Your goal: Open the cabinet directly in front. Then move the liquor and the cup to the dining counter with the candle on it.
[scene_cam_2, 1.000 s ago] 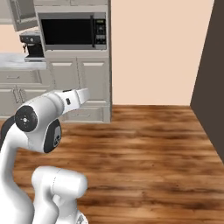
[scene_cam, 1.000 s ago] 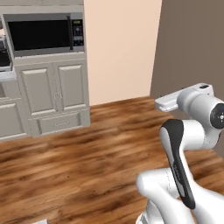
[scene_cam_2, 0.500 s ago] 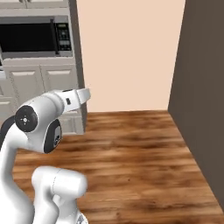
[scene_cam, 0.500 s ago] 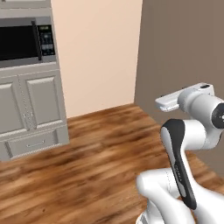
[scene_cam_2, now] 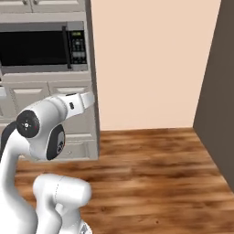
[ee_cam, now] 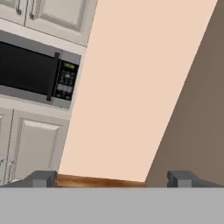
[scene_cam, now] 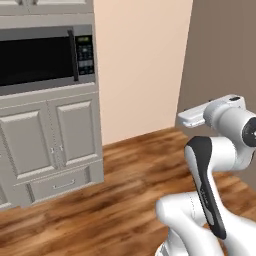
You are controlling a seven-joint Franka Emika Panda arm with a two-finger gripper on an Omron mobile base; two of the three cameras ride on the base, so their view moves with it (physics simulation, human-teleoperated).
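Cabinet [ee_cam: 57,15] at 11 o'clock in hand view, two doors shut, bar handles near each other. Directly under it, black microwave [ee_cam: 30,72] at 9 o'clock. Lower doors [scene_cam: 50,135] beneath, also shut. Fingers [ee_cam: 41,178] spread wide, gripping nothing, pointing to peach wall [ee_cam: 131,87]. Wood floor [scene_cam: 125,200] at 6 o'clock in base views.

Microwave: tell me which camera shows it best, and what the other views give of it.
The right base view shows the microwave best, square on: dark door, handle and keypad. The left base view has it too, cut off at the left edge. The hand view shows it tilted, its left part out of frame.
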